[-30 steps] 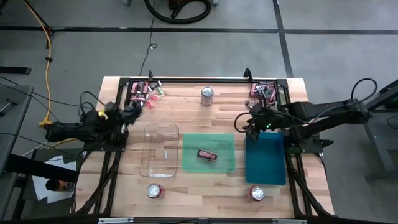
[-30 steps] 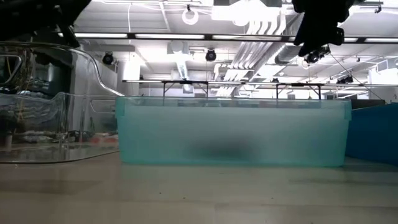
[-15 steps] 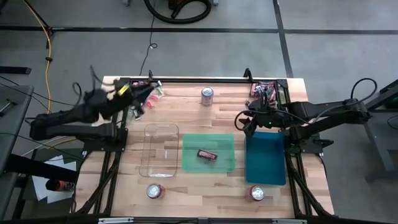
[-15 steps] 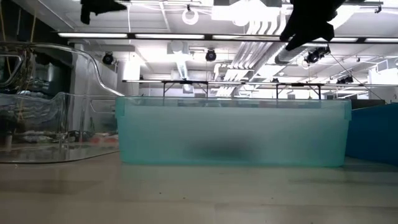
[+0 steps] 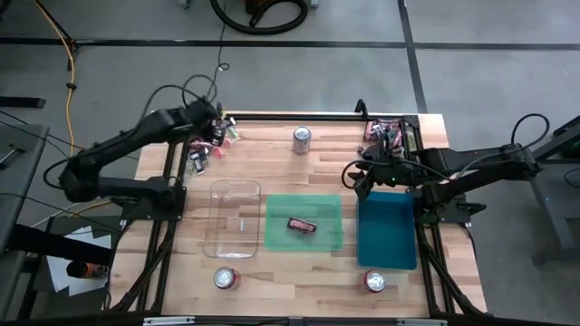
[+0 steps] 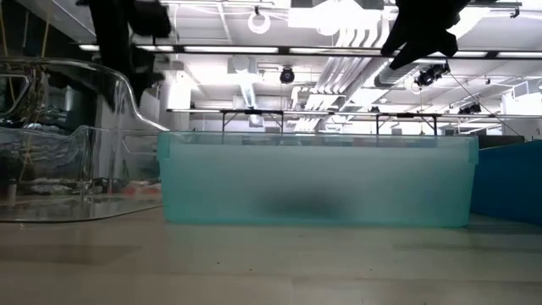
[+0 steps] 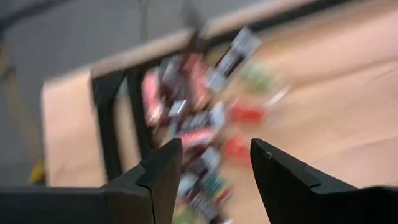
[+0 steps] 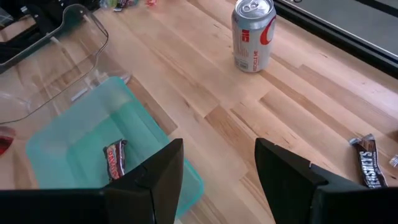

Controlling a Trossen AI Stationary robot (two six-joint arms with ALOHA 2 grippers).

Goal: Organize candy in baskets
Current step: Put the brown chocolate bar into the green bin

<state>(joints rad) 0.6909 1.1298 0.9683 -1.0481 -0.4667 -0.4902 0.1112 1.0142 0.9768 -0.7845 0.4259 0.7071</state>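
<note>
- Left tool (image 5: 210, 129) over the candy pile (image 5: 214, 134) at the desk's (image 5: 272, 181) far left corner, fingers apart, nothing held.
- Right tool (image 5: 365, 177) hangs at the teal basket's (image 5: 388, 237) far edge, fingers apart, empty.
- One dark candy bar (image 5: 301, 225) in the green basket (image 5: 305, 206); clear basket (image 5: 234, 217) looks empty.
- Risk, my read: wrappers overlap, so I could pinch two or flick one off the desk edge.
</note>
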